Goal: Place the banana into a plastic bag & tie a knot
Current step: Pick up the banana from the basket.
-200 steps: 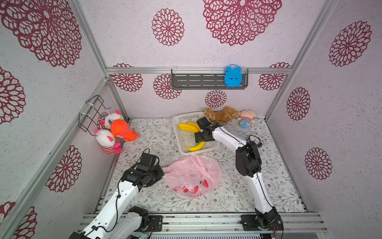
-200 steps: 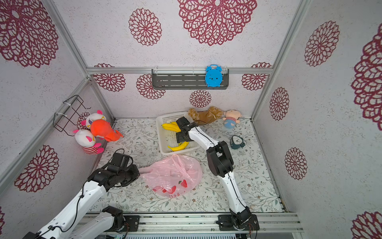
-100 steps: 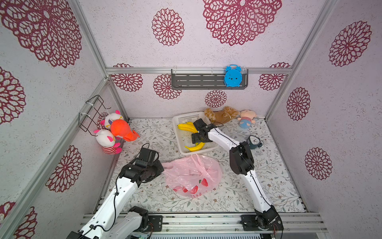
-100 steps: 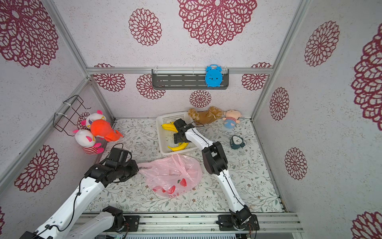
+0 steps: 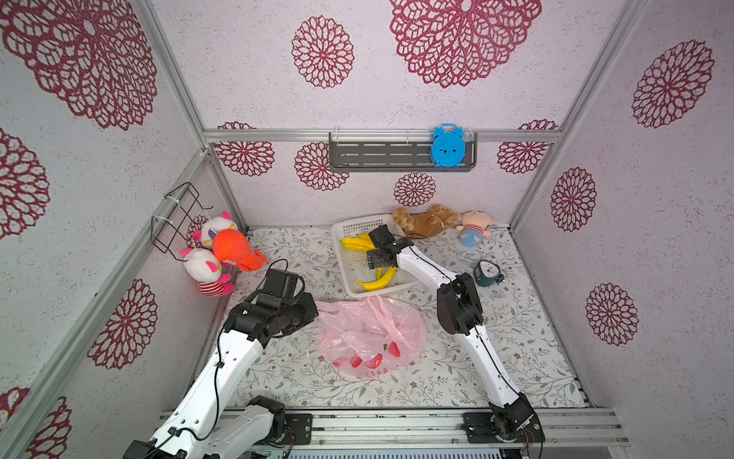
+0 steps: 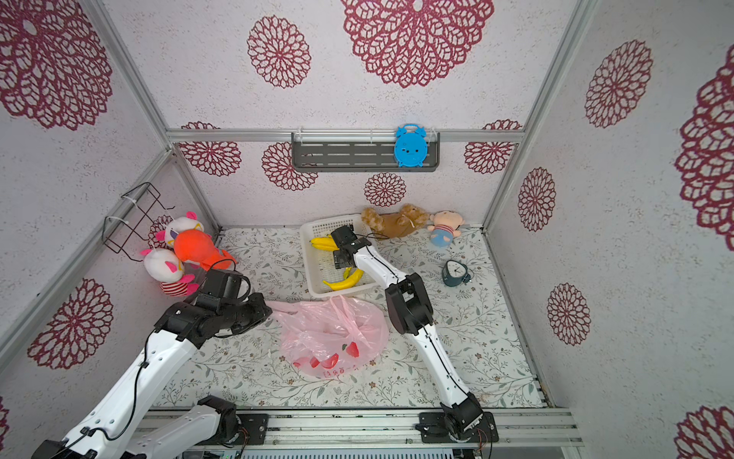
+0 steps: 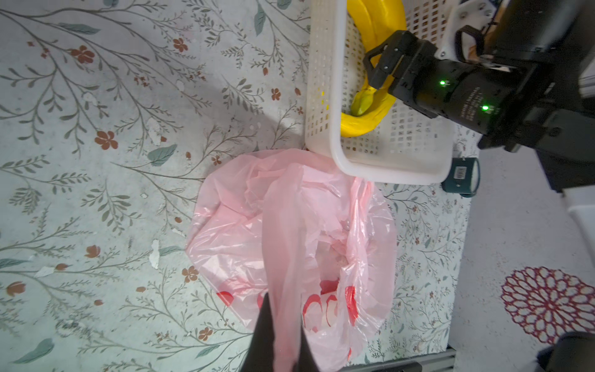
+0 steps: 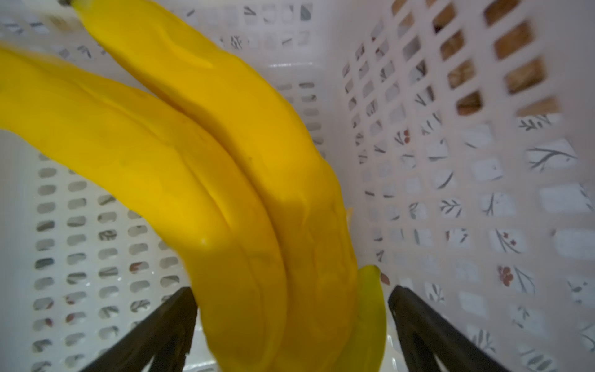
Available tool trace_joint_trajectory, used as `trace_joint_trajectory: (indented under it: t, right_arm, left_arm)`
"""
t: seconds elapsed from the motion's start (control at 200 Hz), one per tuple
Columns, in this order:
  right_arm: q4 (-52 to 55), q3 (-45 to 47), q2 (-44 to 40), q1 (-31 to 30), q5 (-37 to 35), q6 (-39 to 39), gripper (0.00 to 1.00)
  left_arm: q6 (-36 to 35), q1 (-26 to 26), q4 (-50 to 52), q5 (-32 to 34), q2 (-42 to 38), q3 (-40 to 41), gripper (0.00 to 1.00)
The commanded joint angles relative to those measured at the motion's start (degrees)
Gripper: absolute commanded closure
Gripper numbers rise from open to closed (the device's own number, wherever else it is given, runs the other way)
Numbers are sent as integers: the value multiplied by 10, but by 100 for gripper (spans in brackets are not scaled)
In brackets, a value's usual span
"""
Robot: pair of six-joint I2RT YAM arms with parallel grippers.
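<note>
Stage 1 of 2. My right claw (image 8: 289, 298), fully open, straddles a banana (image 8: 225, 161) in the basket (image 7: 325, 96) at the far edge. My left claw (image 7: 283, 338) pinches the bag (image 7: 289, 225), mid-worktop. Bagging and knot: pending.

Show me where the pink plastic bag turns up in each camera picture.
Both top views: the plastic bag lies at centre, just below the white basket.
Left wrist view: centre to bottom edge, one strip pinched by the left gripper.
Right wrist view: not in it; only bananas show.
Shared landmark: the white basket, in every view.
</note>
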State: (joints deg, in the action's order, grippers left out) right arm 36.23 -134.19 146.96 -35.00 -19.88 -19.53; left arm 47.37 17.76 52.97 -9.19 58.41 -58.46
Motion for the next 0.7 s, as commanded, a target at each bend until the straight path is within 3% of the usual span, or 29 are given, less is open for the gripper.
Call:
trace_joint_trajectory:
  t: [0.0, 0.185, 0.41, 0.695]
  right_arm:
    - [-38, -16, 17, 4, -7, 32, 2]
    - [-43, -29, 35, 8, 27, 38, 20]
    - [-41, -31, 6, 13, 36, 39, 63]
    - [-64, -13, -109, 15, 83, 78, 89]
  left_arm:
    - [-26, 5, 12, -42, -12, -21, 100]
    - [-45, 5, 12, -62, -23, -32, 100]
    - [-59, 6, -11, -86, -35, -39, 100]
    - [-82, 5, -14, -63, -39, -45, 100]
